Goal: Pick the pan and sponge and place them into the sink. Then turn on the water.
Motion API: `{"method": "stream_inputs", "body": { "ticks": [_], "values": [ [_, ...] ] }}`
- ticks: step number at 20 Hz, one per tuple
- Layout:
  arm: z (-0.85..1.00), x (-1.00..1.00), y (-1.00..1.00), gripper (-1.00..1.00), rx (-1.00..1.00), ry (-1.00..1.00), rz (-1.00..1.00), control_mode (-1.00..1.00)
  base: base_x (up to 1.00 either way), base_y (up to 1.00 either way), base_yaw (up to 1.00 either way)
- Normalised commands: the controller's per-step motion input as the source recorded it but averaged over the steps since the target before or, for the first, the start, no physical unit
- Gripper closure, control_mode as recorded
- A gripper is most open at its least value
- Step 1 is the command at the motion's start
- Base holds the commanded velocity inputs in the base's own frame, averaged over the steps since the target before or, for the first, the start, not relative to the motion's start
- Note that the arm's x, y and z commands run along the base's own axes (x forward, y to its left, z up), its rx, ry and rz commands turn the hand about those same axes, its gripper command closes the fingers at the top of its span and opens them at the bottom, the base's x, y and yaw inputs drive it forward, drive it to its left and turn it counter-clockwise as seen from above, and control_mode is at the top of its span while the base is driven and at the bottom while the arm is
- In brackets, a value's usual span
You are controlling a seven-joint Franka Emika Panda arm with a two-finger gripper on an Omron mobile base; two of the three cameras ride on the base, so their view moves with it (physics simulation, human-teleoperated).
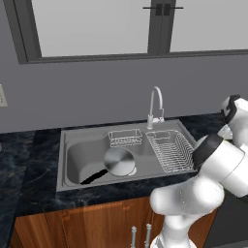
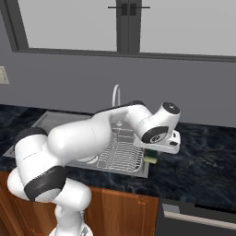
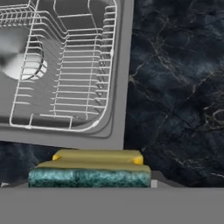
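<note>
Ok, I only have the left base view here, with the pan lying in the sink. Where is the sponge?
Observer: The sponge is on the dark counter, just outside the right rim of the sink.
Operator: And where is the gripper?
Observer: The gripper points down directly over the sponge; in the hand view the sponge sits close against the bottom edge.
Operator: Is it gripped?
Observer: I cannot tell. The sponge covers the fingertips in the hand view, and in the right base view the hand hides them.

Brushed steel sink (image 1: 68,140), shiny metal pan (image 1: 119,161), glossy dark marble counter (image 3: 179,87), porous yellow-green sponge (image 3: 89,173).
</note>
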Motion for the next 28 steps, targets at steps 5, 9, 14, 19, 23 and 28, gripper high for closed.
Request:
{"method": "stream_inputs", "body": {
  "ticks": [5, 9, 14, 19, 23, 28],
  "values": [
    [0.36, -0.21, 0.46, 1.00, 0.00, -0.09, -0.05, -1.00, 0.00, 0.00, 0.00],
    [0.36, -0.21, 0.42, 1.00, 0.00, -0.05, -0.05, -1.00, 0.00, 0.00, 0.00],
    [0.28, -0.23, 0.46, 1.00, 0.00, -0.05, -0.04, -1.00, 0.00, 0.00, 0.00],
    [0.12, -0.30, 0.54, 1.00, 0.00, -0.09, -0.02, -1.00, 0.00, 0.00, 0.00],
    [0.14, -0.30, 0.54, 1.00, 0.00, -0.08, -0.01, -1.00, 0.00, 0.00, 0.00],
    [0.27, -0.17, 0.52, 1.00, 0.00, -0.08, -0.03, -1.00, 0.00, 0.00, 0.00]
  ]
}}
